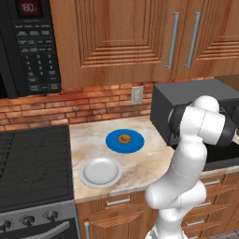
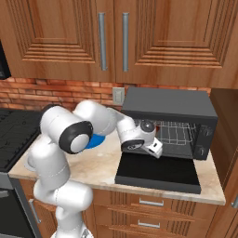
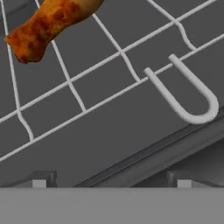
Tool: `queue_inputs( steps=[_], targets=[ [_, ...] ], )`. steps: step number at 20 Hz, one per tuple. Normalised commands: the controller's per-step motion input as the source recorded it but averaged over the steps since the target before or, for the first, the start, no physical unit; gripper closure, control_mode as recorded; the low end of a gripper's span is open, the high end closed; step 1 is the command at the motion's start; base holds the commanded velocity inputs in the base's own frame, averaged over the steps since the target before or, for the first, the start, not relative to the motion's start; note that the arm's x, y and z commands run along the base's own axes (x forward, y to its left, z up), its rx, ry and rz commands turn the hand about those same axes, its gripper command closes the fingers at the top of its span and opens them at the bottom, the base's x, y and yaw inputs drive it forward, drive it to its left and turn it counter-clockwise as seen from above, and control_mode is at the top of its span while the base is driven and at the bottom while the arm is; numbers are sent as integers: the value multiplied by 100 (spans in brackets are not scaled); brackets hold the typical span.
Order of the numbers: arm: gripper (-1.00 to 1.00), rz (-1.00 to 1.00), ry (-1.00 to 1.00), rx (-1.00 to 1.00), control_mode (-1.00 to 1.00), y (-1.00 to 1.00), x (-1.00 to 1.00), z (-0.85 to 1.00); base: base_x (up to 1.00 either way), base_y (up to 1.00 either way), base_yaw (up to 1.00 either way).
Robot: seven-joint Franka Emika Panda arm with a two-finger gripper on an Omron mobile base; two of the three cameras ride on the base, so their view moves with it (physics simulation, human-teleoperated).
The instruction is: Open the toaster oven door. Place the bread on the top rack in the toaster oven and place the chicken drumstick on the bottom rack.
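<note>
Marble counter (image 2: 100,169) under wood cabinets, brick backsplash behind it, that's where I'm parked right now. The toaster oven (image 2: 169,111) is a dark grey box, and the toaster oven door (image 2: 158,173) is folded down flat onto the counter, right below my gripper (image 2: 156,149).

From the hand view I'm looking straight at a silver wire rack (image 3: 109,74) with a U-shaped loop at its front edge. The chicken drumstick (image 3: 46,24) is lying on that rack, ahead of the fingertips and off to one side, reddish-brown and mottled, narrowing toward one end. Can't tell from this shot alone which rack level it is.

The left base view gives me what the other two don't: the bread (image 1: 124,138), a small round golden-brown piece, sitting in the middle of a blue plate (image 1: 114,144) well to the left of the gripper, with a white plate (image 1: 100,172) just beside that one. The arm's body blocks the oven opening there.

The right base view shows the arm folded at the elbow and stretched sideways, with the hand at the oven mouth above the open door. Fingers are spread wide apart and nothing is between them.
</note>
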Motion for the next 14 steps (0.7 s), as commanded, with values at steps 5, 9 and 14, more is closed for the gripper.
queue_inputs(
  steps=[5, 9, 14],
  targets=[
    [-100, 1, -5, 9, -100, -19, -30, 36, 0, 0, 0],
    [-100, 4, -10, 4, -100, -21, -25, 47, 0, 0, 0],
    [-100, 23, -25, 1, -100, -23, -39, 41, 0, 0, 0]
  ],
)
